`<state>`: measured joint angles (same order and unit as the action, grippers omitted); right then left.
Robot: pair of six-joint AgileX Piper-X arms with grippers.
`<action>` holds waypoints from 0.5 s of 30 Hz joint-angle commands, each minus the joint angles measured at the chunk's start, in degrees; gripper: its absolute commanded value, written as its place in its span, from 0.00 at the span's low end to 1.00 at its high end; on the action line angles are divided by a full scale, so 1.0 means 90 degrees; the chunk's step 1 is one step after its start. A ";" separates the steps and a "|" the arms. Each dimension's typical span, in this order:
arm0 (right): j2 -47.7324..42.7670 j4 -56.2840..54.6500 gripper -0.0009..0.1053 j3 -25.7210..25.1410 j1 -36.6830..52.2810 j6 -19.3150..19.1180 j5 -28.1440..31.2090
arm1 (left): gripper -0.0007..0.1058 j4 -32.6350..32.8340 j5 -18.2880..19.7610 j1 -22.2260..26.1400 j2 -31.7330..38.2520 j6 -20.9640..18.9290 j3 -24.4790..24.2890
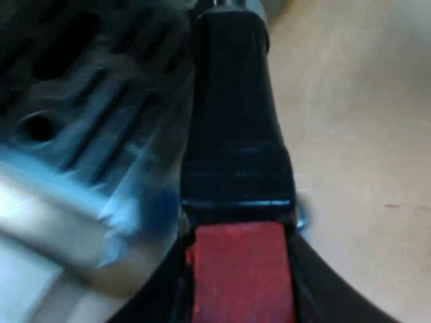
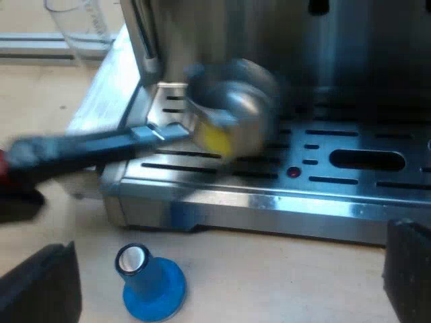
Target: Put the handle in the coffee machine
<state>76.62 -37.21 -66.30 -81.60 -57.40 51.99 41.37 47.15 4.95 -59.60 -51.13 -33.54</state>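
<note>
Your left claw [image 1: 242, 303] is clenched on the red end of the holder [image 1: 232, 114], beside the drip tray [image 1: 87, 101]. The right wrist view adds that the holder's cup end hangs over that tray, not locked into the espresso machine [image 2: 350, 67]. Your right claw [image 2: 223, 276] is released and empty. A blue tamper [image 2: 151, 282] stands on the tan bench [image 2: 303, 289], and a measuring glass [image 2: 81, 27] is near the machine.

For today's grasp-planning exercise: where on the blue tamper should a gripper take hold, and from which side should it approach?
Take the blue tamper by its narrow neck, coming down from above. It stands upright on the table by the machine's drip tray, wide foot down, top free, so fingers could likely close either side.
</note>
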 commanded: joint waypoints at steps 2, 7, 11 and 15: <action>0.0468 0.0508 0.87 -0.0018 -0.0005 -0.0084 0.0694 | 0.01 -0.0457 0.0575 0.0514 0.0031 0.0002 -0.0094; 0.0907 0.1281 0.87 -0.0018 -0.0005 -0.0250 0.1258 | 0.01 -0.0498 0.0655 0.0511 0.0031 0.0146 -0.0103; 0.1188 0.1895 0.87 -0.0018 -0.0005 -0.0928 0.1324 | 0.01 -0.0686 0.0654 0.0511 -0.0052 0.0190 -0.0103; 0.1272 0.2193 0.87 -0.0018 -0.0005 -0.0983 0.1394 | 0.01 -0.0766 0.0786 0.0511 -0.0275 0.0190 -0.0103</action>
<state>88.15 -18.54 -66.30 -81.60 -64.94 63.40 36.17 50.39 9.61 -62.56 -49.61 -33.61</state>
